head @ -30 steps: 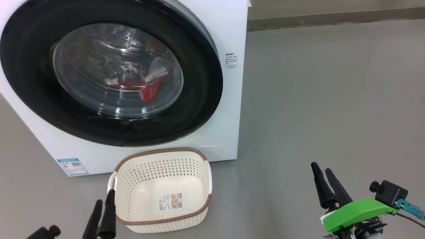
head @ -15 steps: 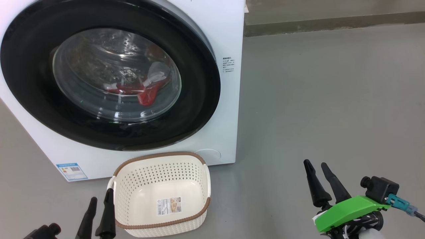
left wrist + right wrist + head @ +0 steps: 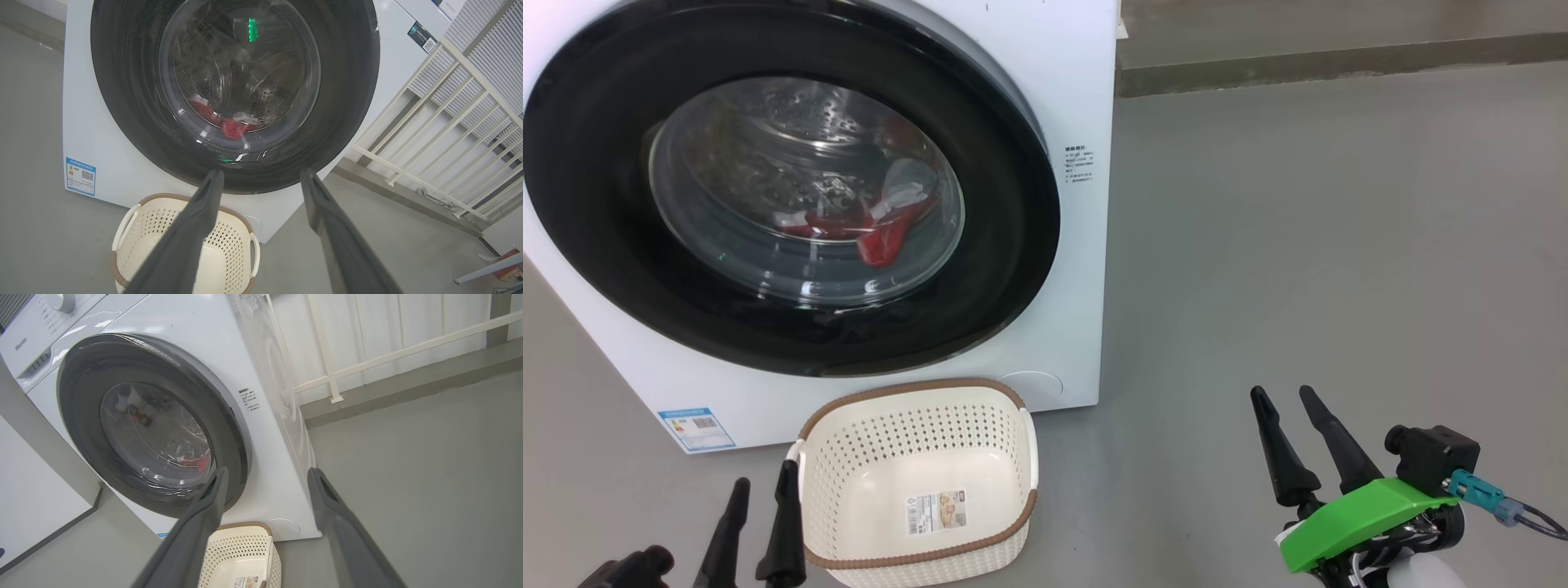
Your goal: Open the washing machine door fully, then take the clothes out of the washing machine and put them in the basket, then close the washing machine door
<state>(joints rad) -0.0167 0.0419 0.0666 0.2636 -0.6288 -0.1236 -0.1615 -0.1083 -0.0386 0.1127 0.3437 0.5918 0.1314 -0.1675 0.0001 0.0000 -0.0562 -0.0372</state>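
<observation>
The white boxy front-loading washing machine (image 3: 1078, 82) stands on the grey floor (image 3: 1298, 245), and its large round glossy black door (image 3: 1005, 245) sits closed against the front. The bulging clear glass window bulges at the door's centre. Through that glass the red and white fabric clothes (image 3: 882, 237) lie low inside the perforated steel drum, a bright red fold nearest the window. The small cream-white plastic basket (image 3: 907, 388) with perforated sides and a brown woven-look rim stands upright on the floor just in front of the machine, below the door's lower edge, and a sticker (image 3: 938, 510) shows on its inner bottom. A small blue label (image 3: 696, 428) sits low on the machine's front, to the left of the basket. The left pincer (image 3: 764, 480) hangs at the lower left of the head view, just beside the basket's left handle. Its two long dark fingers are spread apart with nothing between them, and whether it touches the handle cannot be told. The right pincer (image 3: 1283, 394) is well apart from the basket and the machine, over bare floor at the lower right. It is likewise gaping wide and holding nothing, with a bright green plastic cover (image 3: 1356, 523) behind its fingers. In the left wrist view a white railing (image 3: 449, 122) runs beside the machine.
</observation>
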